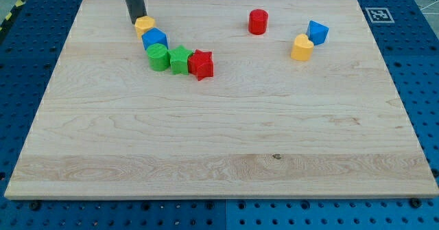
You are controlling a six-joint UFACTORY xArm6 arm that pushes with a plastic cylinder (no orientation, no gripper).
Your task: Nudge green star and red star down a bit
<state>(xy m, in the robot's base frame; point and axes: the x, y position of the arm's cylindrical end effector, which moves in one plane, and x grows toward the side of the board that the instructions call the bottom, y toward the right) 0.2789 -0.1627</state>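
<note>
The green star [180, 60] and the red star [202, 64] lie side by side and touching in the upper left part of the wooden board [219, 141]. A green cylinder [158, 57] touches the green star on its left. Above that sit a blue block [154, 38] and a yellow hexagon [144, 26], forming a curved chain. My tip [134, 21] is at the view's top left, just left of the yellow hexagon and up-left of both stars.
A red cylinder [258, 22] stands at the upper middle. A yellow heart-like block [302, 47] and a blue block [317, 32] sit together at the upper right. A marker tag [378, 14] is off the board's top right corner.
</note>
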